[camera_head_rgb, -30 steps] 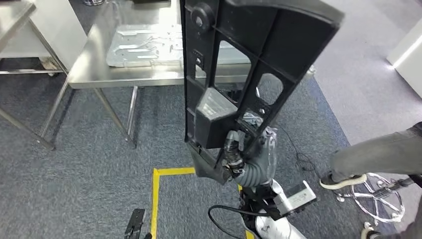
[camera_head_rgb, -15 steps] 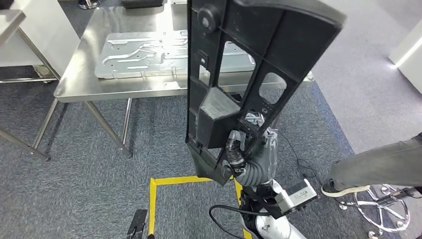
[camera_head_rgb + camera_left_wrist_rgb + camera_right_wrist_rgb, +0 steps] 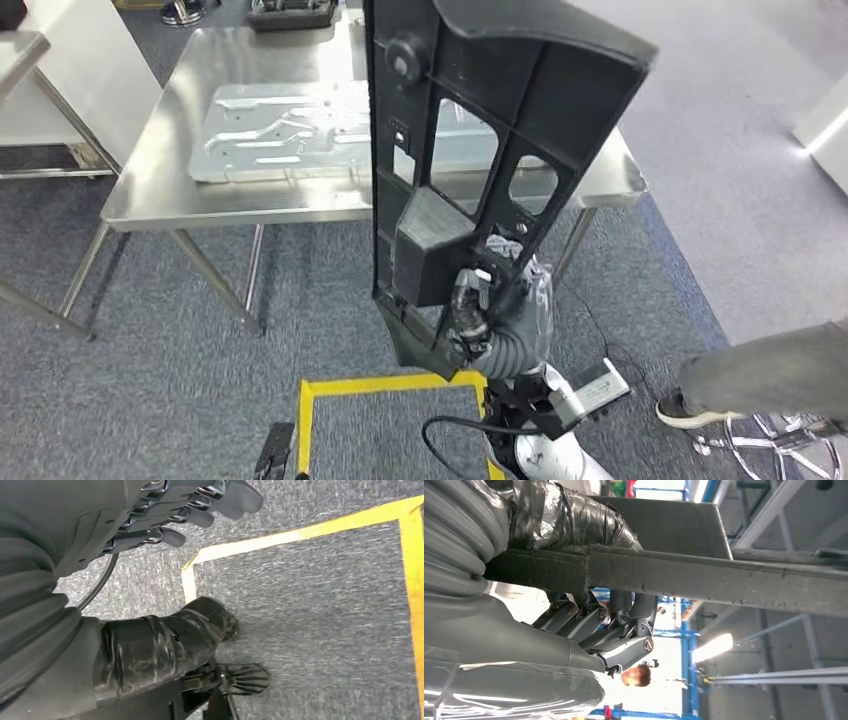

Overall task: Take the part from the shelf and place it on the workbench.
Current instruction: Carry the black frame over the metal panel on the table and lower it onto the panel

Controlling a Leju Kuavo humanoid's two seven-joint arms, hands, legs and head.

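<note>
Across the upper left of my head view a flat embossed metal sheet (image 3: 300, 130) lies on steel. A dark tray (image 3: 292, 12) sits at the top edge. Yellow floor tape (image 3: 385, 385) marks a corner on the grey carpet (image 3: 150, 400) below. At lower right, a person's leg (image 3: 770, 372) and shoe (image 3: 690, 410) rest beside a chrome chair base (image 3: 785, 450).

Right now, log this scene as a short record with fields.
part: large black plastic frame, upright, held by its lower end
right hand: grips the frame
left hand: holds nothing, fingers apart, above the carpet
workbench: steel table ahead, behind the frame
on workbench: flat metal plate
floor: grey carpet with yellow tape
person: leg and shoe to the robot's right
</note>
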